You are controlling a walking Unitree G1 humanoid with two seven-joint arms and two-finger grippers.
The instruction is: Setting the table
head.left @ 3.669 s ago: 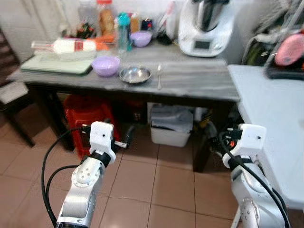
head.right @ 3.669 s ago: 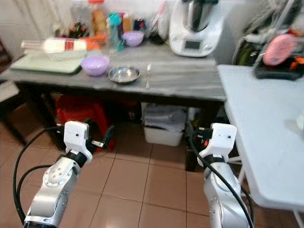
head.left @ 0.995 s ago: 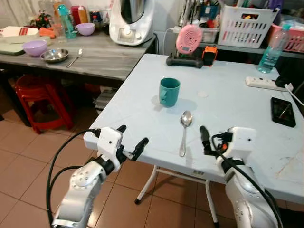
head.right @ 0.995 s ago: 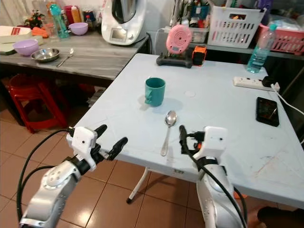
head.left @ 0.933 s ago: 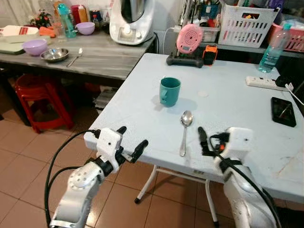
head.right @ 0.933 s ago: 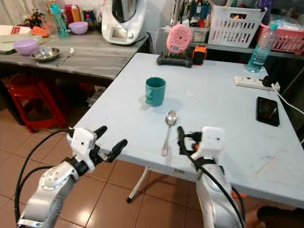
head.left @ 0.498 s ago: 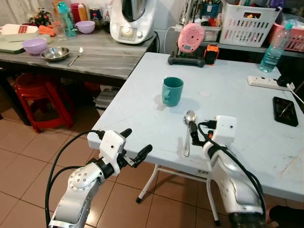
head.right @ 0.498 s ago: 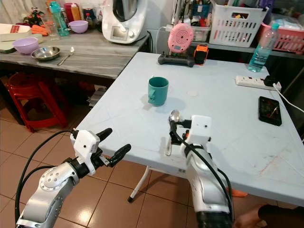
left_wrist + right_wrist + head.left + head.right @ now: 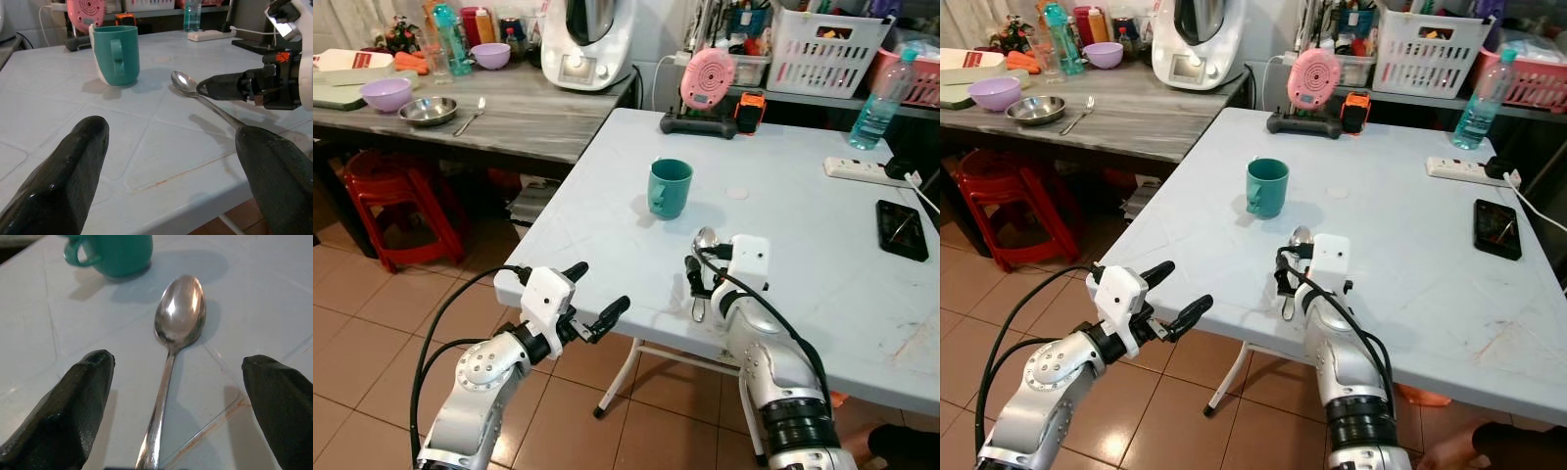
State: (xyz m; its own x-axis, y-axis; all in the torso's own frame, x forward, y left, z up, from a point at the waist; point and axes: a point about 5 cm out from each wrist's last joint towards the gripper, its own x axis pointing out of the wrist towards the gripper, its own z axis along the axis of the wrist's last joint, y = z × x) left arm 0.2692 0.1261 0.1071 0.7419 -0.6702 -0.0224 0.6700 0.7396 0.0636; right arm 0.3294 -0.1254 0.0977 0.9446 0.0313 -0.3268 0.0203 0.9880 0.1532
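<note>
The spoon (image 9: pixel 171 362) lies flat on the tabletop (image 9: pixel 803 225) just in front of the mug (image 9: pixel 669 188), its long axis running straight between the spread fingers of the right gripper (image 9: pixel 697 277). The left gripper (image 9: pixel 597 297), also spread, hovers off the table edge, farther away.

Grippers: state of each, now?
Left gripper: open, holding nothing, off the table edge.
Right gripper: open, fingers astride the spoon, not gripping it.
</note>
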